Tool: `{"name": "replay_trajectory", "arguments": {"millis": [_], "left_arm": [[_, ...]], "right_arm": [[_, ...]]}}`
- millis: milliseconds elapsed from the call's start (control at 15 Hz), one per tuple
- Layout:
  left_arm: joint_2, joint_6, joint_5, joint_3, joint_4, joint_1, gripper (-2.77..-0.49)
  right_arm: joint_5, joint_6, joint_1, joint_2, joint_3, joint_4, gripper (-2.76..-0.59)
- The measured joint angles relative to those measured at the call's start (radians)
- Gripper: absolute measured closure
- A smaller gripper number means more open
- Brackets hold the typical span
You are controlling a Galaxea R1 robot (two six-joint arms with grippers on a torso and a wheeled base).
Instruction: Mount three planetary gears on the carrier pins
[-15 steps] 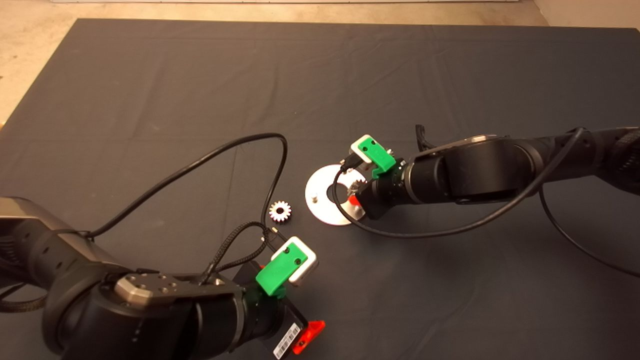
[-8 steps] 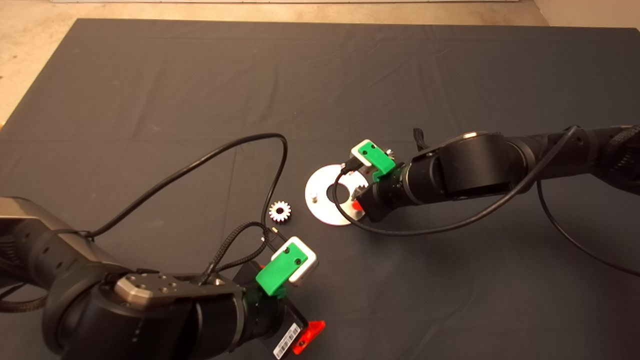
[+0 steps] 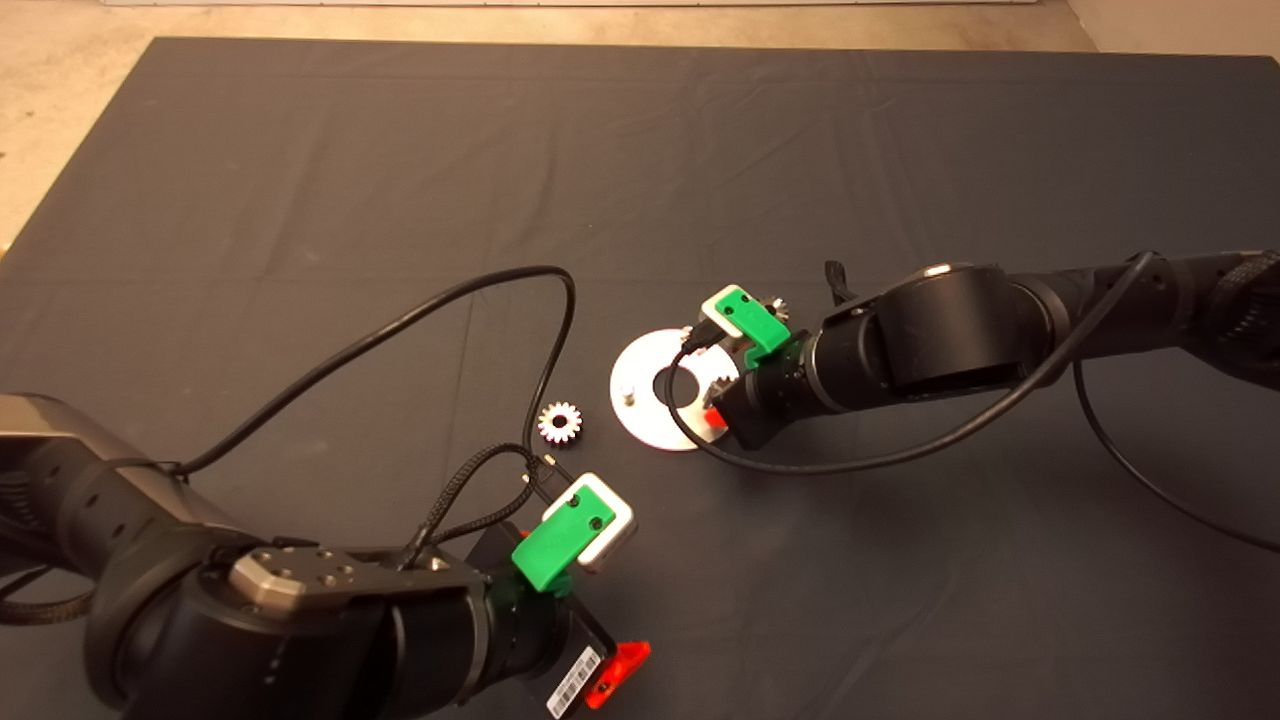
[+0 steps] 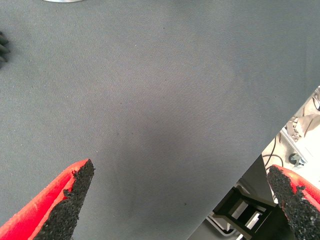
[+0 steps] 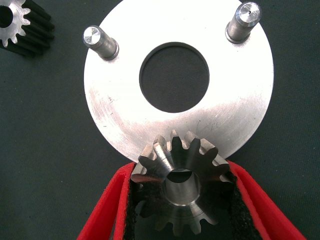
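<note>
1. Right hand [image 5: 177, 200] is clamped on one planetary gear [image 5: 181, 186], black pads [image 5: 240, 215] squeezing the toothed rim from both sides, bore facing up. It sits at the near edge of the carrier plate [image 5: 125, 115]; whether a pin is hidden under it I can't tell.
2. Two carrier pins [image 5: 100, 42] [image 5: 243, 20] stand bare on the far side of the plate's big centre hole.
3. Second gear [image 3: 560, 422] lies flat on the surface just beside the plate, toward the left arm. A third one [image 3: 776, 308] peeks out behind the right wrist (mostly hidden).
4. Left hand [image 4: 175, 200] hangs spread wide over bare mat, holding nothing.
5. Handling guess: solid steel, so stiff and heavy for its size, probably slick. Grip across the teeth like here, keeping the bore clear and level; a tilted gear will likely jam on the pin.
</note>
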Motion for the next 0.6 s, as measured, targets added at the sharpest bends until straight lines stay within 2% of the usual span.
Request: {"name": "replay_trajectory", "arguments": {"millis": [467, 600], "left_arm": [[0.000, 0.000, 0.000, 0.000, 0.000, 0.000, -2.51], [0.000, 0.000, 0.000, 0.000, 0.000, 0.000, -2.51]], "right_arm": [[-0.002, -0.020, 0.000, 0.014, -0.003, 0.001, -1.03], [-0.010, -0.020, 0.000, 0.015, -0.004, 0.000, -1.03]]}}
